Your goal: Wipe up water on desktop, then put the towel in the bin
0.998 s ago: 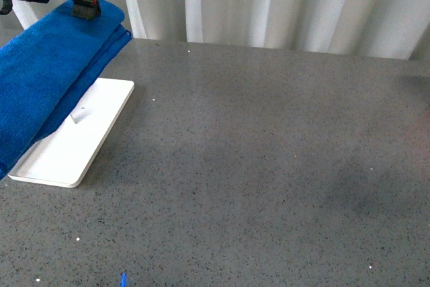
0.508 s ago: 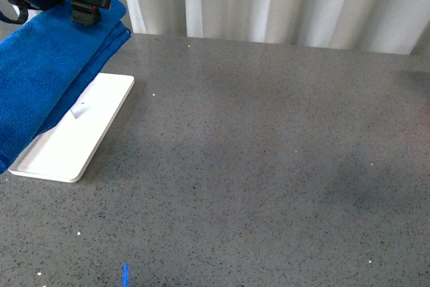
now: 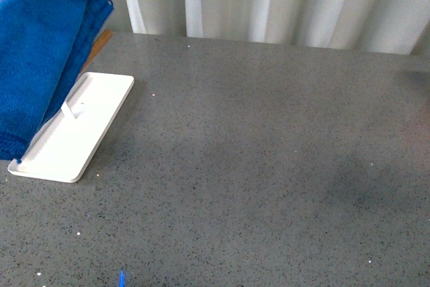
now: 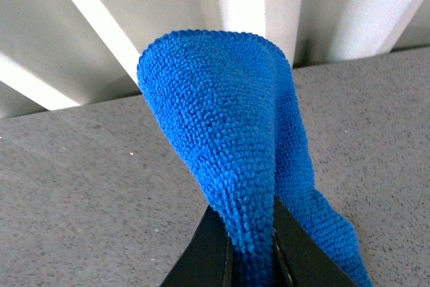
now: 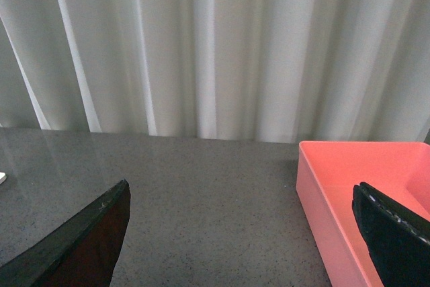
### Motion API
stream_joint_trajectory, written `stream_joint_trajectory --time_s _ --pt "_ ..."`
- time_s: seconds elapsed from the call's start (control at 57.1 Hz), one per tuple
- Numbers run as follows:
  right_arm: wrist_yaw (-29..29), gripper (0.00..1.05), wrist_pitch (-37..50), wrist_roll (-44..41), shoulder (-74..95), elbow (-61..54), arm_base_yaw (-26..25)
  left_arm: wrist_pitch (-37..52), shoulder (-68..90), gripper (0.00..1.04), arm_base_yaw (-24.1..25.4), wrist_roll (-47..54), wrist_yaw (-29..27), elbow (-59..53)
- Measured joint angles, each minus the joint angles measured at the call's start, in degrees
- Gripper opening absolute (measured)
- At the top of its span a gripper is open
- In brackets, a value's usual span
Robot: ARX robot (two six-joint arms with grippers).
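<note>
Towel [image 3: 40, 52] is pinched in the left gripper [image 4: 252, 236], jaws clamped tight on a fold that bulges out beyond the fingertips [image 4: 201, 253]. Rest of the cloth hangs from the grip at the far left of the desktop [image 3: 269, 166], its lower end draped over the left side of the white tray [image 3: 80, 126]. Right gripper [image 5: 245, 233] jaws are spread wide with nothing between them, the pink bin [image 5: 336, 186] near one finger.

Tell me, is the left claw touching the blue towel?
Touching. The left wrist view shows the left claw clamped on the towel, cloth squeezed with no gap.
</note>
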Motion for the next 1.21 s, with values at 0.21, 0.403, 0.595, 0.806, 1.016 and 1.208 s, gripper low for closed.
stream_joint_trajectory --time_s 0.21,0.403,0.595,0.806,1.016,1.208 --pt "0.0 0.98 0.0 0.0 0.0 0.0 0.0 -1.4 -9.0 0.05 5.5 -5.0 6.0 2.3" --pt "0.0 0.98 0.0 0.0 0.0 0.0 0.0 1.2 -19.5 0.05 1.1 -14.0 16.7 -1.7" --pt "0.0 0.98 0.0 0.0 0.0 0.0 0.0 8.2 -25.0 0.05 -8.3 -23.5 25.4 -11.6" --pt "0.0 0.98 0.0 0.0 0.0 0.0 0.0 16.5 -27.7 0.05 -17.2 -28.5 27.3 -23.0" --pt "0.0 0.98 0.0 0.0 0.0 0.0 0.0 28.7 -24.1 0.05 -24.2 -33.7 30.5 -30.9" --pt "0.0 0.98 0.0 0.0 0.0 0.0 0.0 44.6 -18.2 0.05 -28.3 -40.9 31.8 -34.0"
